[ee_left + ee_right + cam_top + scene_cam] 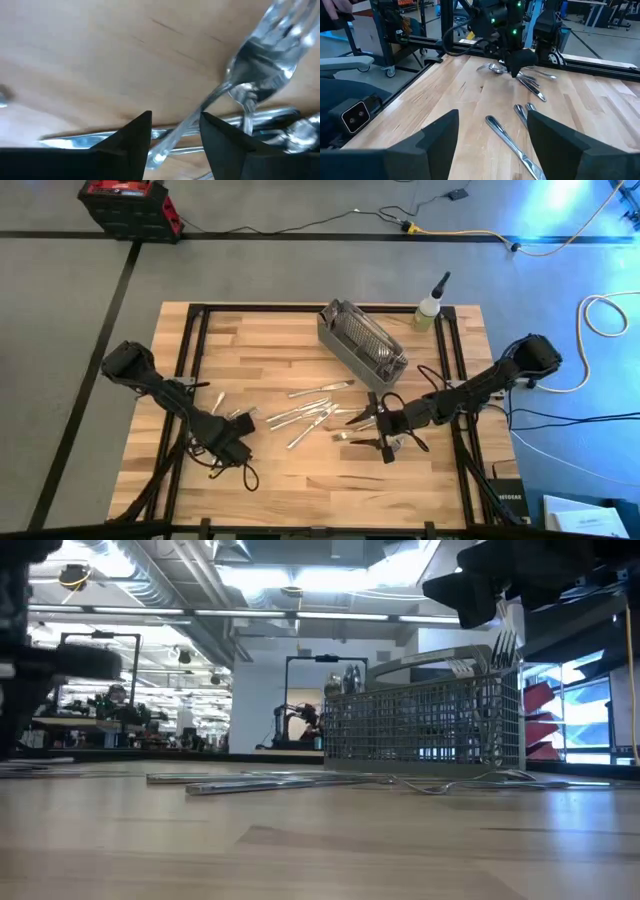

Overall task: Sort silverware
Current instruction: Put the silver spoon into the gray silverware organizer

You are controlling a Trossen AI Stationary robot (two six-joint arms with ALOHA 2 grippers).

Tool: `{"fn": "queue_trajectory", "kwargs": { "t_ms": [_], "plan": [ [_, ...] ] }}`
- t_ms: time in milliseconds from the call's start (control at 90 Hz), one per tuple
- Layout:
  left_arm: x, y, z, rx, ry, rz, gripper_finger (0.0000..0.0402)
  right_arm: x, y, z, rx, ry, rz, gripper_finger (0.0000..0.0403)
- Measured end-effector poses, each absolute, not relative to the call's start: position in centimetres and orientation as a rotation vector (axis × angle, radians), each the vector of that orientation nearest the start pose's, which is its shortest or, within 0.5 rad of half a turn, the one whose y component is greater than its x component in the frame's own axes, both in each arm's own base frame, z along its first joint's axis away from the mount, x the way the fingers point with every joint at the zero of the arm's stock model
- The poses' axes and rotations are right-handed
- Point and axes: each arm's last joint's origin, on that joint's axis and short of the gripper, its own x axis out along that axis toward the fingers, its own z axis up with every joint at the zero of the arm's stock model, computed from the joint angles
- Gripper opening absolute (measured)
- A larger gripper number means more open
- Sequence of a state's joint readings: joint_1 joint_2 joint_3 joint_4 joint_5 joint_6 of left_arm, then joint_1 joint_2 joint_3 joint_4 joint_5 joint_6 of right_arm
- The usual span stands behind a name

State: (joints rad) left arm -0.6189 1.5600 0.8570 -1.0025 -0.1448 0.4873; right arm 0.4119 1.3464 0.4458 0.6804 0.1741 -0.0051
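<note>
1. My left gripper [243,423] is low over the left half of the table [300,490], fingers apart, straddling the handle of a fork [265,65] without clamping it.
2. More silverware [315,412] lies loose on the wood just beyond that gripper's tips, spreading toward the table's middle.
3. My right gripper [367,430] hangs above the table on the right side, fingers spread wide and empty.
4. Ahead of its open fingers I see a few pieces [512,135] lying flat, one just in front and between the fingers.
5. From the right wrist I also see the left gripper [517,60] farther off, down among another cluster of cutlery.
6. The wire basket [360,340] sits behind the right gripper toward the far edge, with some utensils [505,640] standing in it.
7. A small bottle [430,310] stands just beside the basket, at the far right corner.
</note>
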Motion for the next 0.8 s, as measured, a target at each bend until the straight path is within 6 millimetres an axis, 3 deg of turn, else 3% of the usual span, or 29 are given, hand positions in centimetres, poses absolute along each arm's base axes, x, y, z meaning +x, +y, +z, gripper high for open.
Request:
{"fn": "queue_trajectory", "kwargs": {
  "t_ms": [300, 500, 800],
  "plan": [
    [19.1, -13.1, 16.5, 1.055, 1.512, -0.804, 0.0153, 23.5, 9.7, 18.5, -0.068, 0.210, 0.237, 0.0220],
    [18.7, -12.9, 15.6, 1.094, 1.480, -0.897, 0.0153, 23.5, 9.7, 18.5, -0.069, 0.211, 0.237, 0.0220],
    [18.8, -12.9, 14.4, 1.101, 1.411, -0.897, 0.0141, 23.5, 9.7, 18.5, -0.069, 0.210, 0.236, 0.0220]
  ]
}}
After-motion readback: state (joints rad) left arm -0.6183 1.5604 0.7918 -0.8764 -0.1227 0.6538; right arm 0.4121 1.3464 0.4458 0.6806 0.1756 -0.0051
